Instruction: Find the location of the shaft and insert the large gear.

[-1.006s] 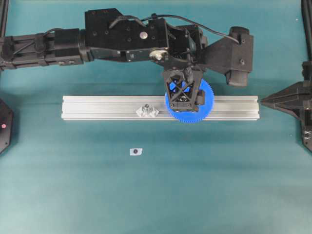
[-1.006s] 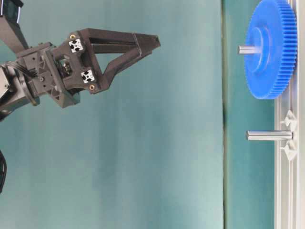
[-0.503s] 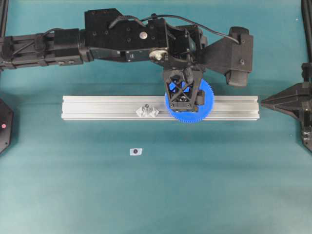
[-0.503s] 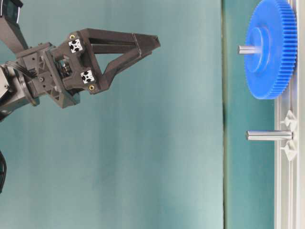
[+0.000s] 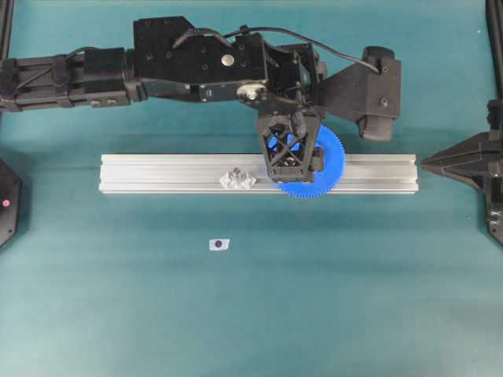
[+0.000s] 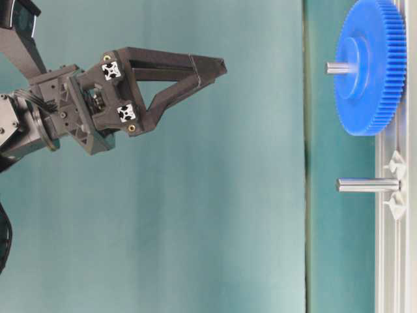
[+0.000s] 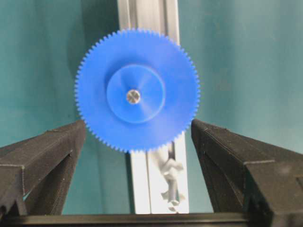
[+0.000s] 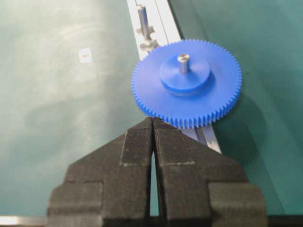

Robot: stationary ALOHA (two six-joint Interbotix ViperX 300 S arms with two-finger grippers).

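The large gear [image 5: 328, 161], bright blue, lies flat on the aluminium rail [image 5: 157, 173], threaded over a grey pin [image 6: 335, 67] whose tip pokes out of its hub [image 7: 133, 96]. The shaft [image 5: 237, 174], a bare grey pin between clear faceted blocks, stands further left on the rail [image 6: 365, 185]. My left gripper [image 5: 292, 161] hangs open well above the gear [image 6: 218, 65], apart from it, its fingers framing the gear [image 7: 102, 109] in the left wrist view. My right gripper [image 8: 152, 120] is shut on nothing at the rail's right end [image 5: 428, 163].
A small white tag with a dark dot [image 5: 219, 244] lies on the teal mat in front of the rail. The left arm's black links [image 5: 196, 59] stretch across the back. Black fixtures sit at the left edge [image 5: 6, 200].
The left gripper has shifted slightly to the left in the overhead view, still open. The gear and the right gripper have not moved.
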